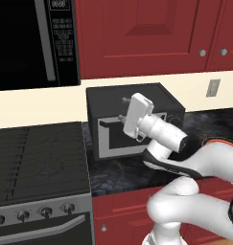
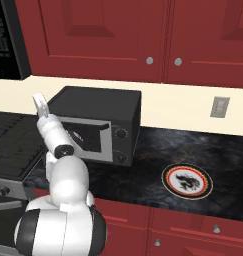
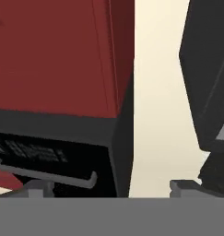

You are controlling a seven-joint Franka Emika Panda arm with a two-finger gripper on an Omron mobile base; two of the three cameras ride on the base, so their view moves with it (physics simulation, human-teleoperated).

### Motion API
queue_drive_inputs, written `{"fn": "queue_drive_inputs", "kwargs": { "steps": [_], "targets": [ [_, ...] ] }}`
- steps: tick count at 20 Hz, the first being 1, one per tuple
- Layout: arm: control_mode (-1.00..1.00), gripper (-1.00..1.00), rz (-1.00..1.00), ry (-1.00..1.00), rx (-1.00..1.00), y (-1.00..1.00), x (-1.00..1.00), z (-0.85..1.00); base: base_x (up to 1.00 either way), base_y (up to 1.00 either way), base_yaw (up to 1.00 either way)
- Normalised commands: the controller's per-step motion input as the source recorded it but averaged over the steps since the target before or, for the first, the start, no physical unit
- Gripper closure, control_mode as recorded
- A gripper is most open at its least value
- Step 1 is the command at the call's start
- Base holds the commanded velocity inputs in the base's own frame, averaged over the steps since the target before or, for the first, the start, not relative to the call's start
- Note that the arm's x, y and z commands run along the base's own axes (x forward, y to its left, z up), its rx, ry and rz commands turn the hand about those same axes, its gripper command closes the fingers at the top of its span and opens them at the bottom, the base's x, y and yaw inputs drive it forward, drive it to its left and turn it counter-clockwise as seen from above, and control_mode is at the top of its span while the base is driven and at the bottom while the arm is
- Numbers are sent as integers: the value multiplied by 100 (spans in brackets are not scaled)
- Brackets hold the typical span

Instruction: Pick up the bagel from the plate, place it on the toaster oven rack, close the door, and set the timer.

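- Left base view: the end effector (image 1: 122, 109) hangs with its jaws spread wide and nothing between them, close in front of the toaster oven (image 1: 137, 119), level with the door (image 1: 132, 131) and its dark bar handle. The door looks shut against the front. A stove sits to the oven's left and a microwave (image 1: 36, 43) hangs above it.
- Right base view: the plate (image 2: 187, 181) lies on the dark tabletop (image 2: 153, 155), well apart to the right of the toaster oven (image 2: 100, 122). Its centre shows only a dark pattern; I cannot make out a bagel on it. Two knobs sit on the oven's right front panel.
- Hand view: the camera is rolled, looking past the microwave and red cabinets, with the oven's black corner at the right edge.
- Judgement: the step in hand is unclear, either working the door or heading for the timer. If the bagel is already inside, the next move calls for shifting right to the knobs and closing on one to turn it.
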Motion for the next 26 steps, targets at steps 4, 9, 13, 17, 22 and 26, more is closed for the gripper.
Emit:
{"fn": "queue_drive_inputs", "kwargs": {
  "steps": [4, 9, 13, 17, 22, 26],
  "targets": [
    [-100, -100, 5, 26, 43, -7, -93, 91, 0, 0, 0],
    [-100, -100, -23, 36, 25, -48, -100, 78, 0, 0, 0],
    [-100, -100, -37, 53, 10, -55, -88, 51, 0, 0, 0],
    [-100, -100, -40, 69, 6, -53, -63, 47, 0, 0, 0],
    [-100, -100, -37, 88, 6, -49, -50, 33, 0, 0, 0],
    [-100, -100, -36, 95, 2, -49, -47, 6, 0, 0, 0]
  ]
}}
